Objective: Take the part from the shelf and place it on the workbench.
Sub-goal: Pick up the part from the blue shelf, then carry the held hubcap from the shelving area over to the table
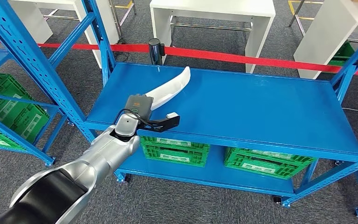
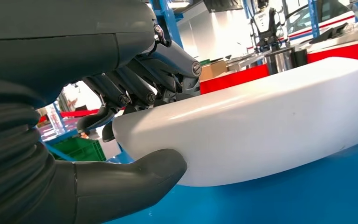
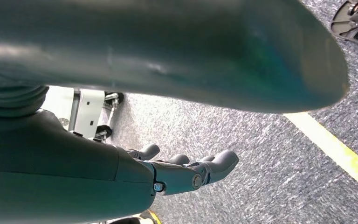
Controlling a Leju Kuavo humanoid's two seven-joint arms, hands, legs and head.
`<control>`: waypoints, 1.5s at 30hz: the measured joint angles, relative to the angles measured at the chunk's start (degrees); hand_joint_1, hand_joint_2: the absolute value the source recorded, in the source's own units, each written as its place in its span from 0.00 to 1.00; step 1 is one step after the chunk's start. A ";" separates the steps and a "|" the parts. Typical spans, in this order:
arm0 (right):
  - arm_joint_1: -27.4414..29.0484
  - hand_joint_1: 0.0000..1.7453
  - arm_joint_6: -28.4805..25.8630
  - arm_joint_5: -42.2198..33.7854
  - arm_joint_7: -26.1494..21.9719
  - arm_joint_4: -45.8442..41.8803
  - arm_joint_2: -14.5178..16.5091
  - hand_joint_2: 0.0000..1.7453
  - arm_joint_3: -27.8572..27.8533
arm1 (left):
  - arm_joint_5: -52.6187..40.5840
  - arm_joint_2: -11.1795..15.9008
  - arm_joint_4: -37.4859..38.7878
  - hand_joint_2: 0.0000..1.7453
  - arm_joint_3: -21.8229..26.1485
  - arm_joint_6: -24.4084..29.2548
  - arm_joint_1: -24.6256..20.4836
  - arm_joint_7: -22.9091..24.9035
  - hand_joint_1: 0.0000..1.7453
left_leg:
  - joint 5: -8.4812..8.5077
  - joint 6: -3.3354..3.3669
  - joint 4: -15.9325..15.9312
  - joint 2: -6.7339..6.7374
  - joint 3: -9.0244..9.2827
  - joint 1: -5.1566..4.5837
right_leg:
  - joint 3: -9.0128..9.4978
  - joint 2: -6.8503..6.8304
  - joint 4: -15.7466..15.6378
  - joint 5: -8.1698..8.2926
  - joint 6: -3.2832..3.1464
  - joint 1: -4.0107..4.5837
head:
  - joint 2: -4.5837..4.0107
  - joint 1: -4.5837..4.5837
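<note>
A long white curved part (image 1: 172, 86) lies on the blue top shelf surface (image 1: 251, 107), running from its near left part toward the back edge. My left hand (image 1: 139, 106) reaches in from the lower left and grips the part's near end. In the left wrist view the dark fingers (image 2: 135, 86) lie over the white part (image 2: 270, 121) and the thumb (image 2: 154, 175) presses its lower edge, while the part rests on the blue surface (image 2: 307, 196). My right hand (image 3: 186, 170) hangs over grey carpet with its fingers apart and holds nothing.
Green crates (image 1: 175, 149) (image 1: 265, 163) sit on the lower level. A second blue rack (image 1: 32, 70) with green crates (image 1: 9, 109) stands at the left. Red barrier tape (image 1: 261, 59) on a black post (image 1: 154, 49) and white tables (image 1: 214, 14) lie behind.
</note>
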 joint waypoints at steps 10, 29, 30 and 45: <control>0.06 0.00 -0.17 -0.02 -0.29 0.00 0.00 0.00 -0.32 | 0.65 -0.79 -0.08 1.00 0.58 1.38 0.03 -1.49 1.00 | 0.00 0.00 0.00 0.00 0.00 0.00 | 0.00 0.00 0.00 0.00 0.00 0.00 | 0.00 0.00; 0.54 0.00 -0.81 -0.09 -0.44 0.00 0.00 0.00 -1.13 | 10.16 -2.14 -0.73 1.00 6.84 7.92 0.06 -10.90 1.00 | 0.00 0.00 0.00 0.00 0.00 0.00 | 0.00 0.00 0.00 0.00 0.00 0.00 | 0.00 0.00; 0.59 0.00 -0.85 -0.09 -0.44 0.00 0.00 0.00 -1.21 | 10.87 -2.35 -0.80 1.00 7.58 8.31 0.08 -11.83 1.00 | 0.00 0.00 0.00 0.00 0.00 0.00 | 0.00 0.00 0.00 0.00 0.00 0.00 | 0.00 0.00; 0.84 0.00 -0.81 0.22 -0.61 0.00 -0.02 0.00 -1.73 | 21.39 -5.50 -2.13 1.00 15.60 11.77 1.53 -29.27 1.00 | 0.00 0.00 0.00 0.01 0.00 0.00 | -0.01 0.00 0.00 0.00 0.00 0.00 | 0.00 0.00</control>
